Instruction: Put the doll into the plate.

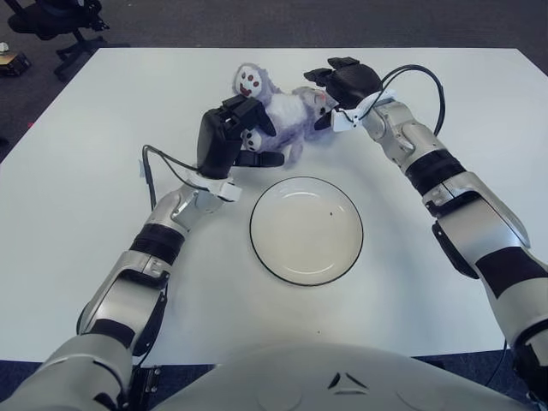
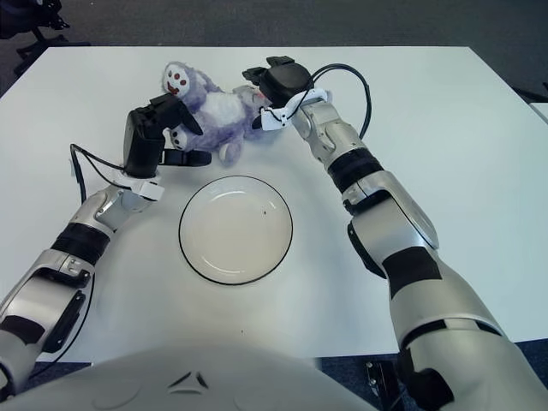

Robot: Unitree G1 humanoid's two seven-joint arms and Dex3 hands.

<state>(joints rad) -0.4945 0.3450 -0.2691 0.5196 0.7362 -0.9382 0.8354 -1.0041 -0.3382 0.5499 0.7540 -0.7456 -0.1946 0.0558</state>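
Observation:
A purple and white plush doll (image 1: 282, 110) lies on the white table (image 1: 103, 154) just behind the plate (image 1: 306, 257), its face towards the right. The plate is round, white, dark-rimmed and holds nothing. My left hand (image 1: 244, 133) is at the doll's near left side, with fingers over its body and the thumb under its foot. My right hand (image 1: 330, 96) is wide open over the doll's right end. The doll is between both hands and still touches the table.
Black cables loop from both wrists over the table, near the left forearm (image 1: 154, 171) and the right forearm (image 1: 419, 77). An office chair base (image 1: 51, 21) stands on the floor beyond the far left corner.

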